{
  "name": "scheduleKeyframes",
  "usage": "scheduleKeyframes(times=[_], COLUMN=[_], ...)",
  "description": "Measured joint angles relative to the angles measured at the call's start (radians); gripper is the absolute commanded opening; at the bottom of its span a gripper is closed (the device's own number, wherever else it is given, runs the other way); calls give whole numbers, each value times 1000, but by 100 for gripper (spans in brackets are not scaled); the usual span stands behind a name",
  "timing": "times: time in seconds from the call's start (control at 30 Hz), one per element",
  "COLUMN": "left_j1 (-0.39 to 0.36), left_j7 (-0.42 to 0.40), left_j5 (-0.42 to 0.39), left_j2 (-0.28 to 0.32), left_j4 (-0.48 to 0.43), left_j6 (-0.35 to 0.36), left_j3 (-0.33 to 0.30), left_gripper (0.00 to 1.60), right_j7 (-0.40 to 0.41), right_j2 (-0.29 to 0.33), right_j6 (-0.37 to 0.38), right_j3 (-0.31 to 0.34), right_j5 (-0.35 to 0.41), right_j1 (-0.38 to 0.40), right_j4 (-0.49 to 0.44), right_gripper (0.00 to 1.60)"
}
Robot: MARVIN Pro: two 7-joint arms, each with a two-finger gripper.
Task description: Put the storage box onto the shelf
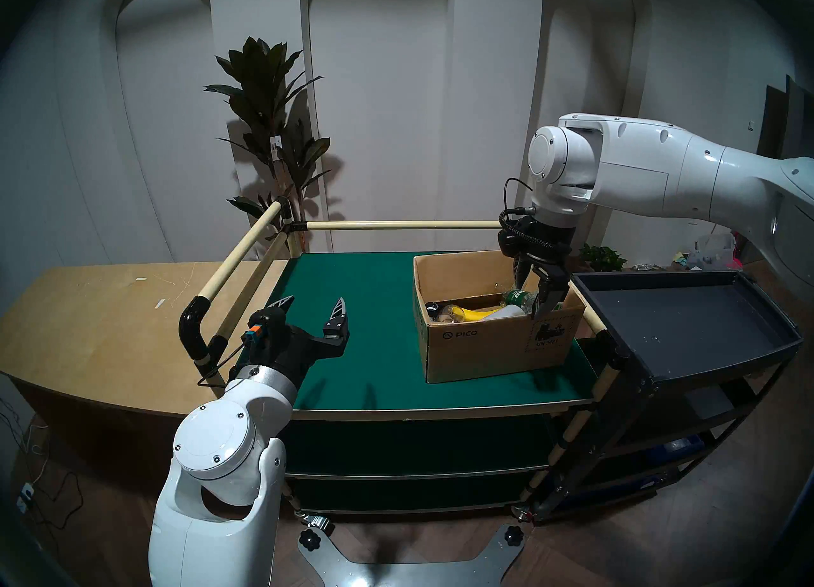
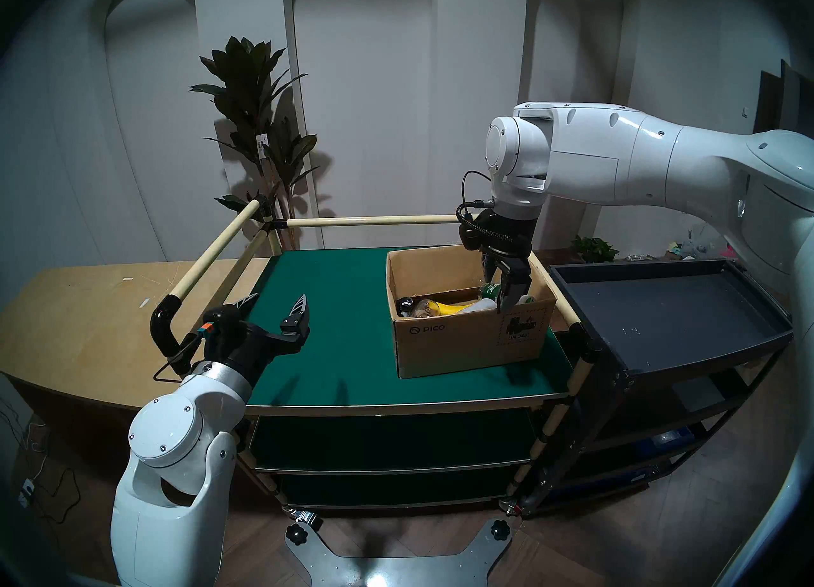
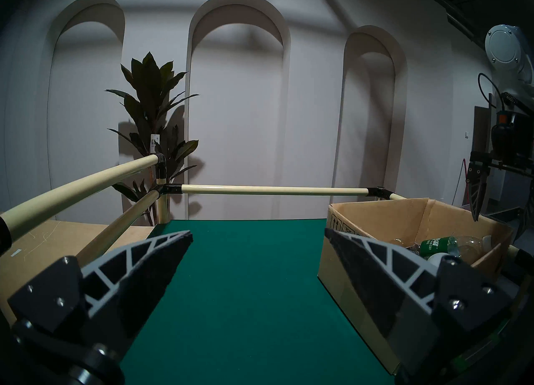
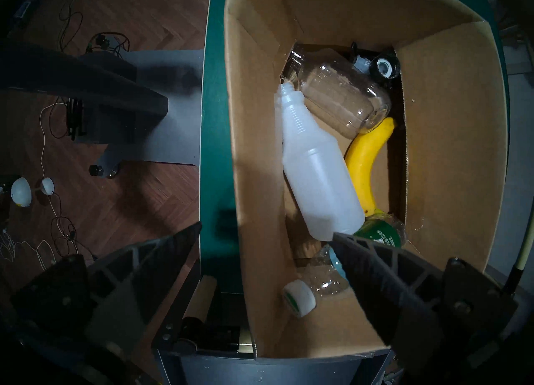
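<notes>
The brown cardboard storage box (image 1: 475, 348) (image 2: 445, 344) with a PICO logo stands on the right part of the shelf's (image 1: 352, 291) (image 2: 334, 282) green top board. My right gripper (image 1: 528, 302) (image 2: 495, 295) (image 4: 265, 231) is open and points down at the box's right end. Its jaws straddle the box's (image 4: 448, 144) near wall, one finger inside and one outside, without pinching it. My left gripper (image 1: 315, 304) (image 2: 276, 299) (image 3: 257, 234) is open and empty, high over the left part of the board (image 3: 245, 274), well left of the box (image 3: 375, 219).
Inside the box lie a banana (image 4: 364, 167), a white bottle (image 4: 318, 167) and clear plastic bottles. A black metal tray cart (image 1: 687, 308) stands against the shelf's right side. Cream rails (image 1: 396, 225) border the top board. A wooden table (image 1: 101, 317) and a plant (image 1: 268, 101) are at left.
</notes>
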Motion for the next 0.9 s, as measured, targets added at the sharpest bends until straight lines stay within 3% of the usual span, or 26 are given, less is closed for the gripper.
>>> scheduleKeyframes(times=[0.37, 0.9], left_j1=[0, 0], left_j7=[0, 0], left_j5=[0, 0], left_j2=[0, 0], left_j4=[0, 1], left_j6=[0, 0], left_j3=[0, 0], left_gripper=[160, 160], right_j7=[-26, -114], right_j2=[104, 284], right_j6=[29, 111], right_j3=[28, 102], right_j5=[45, 201], right_j1=[66, 134], right_j4=[-131, -408], right_gripper=[160, 160])
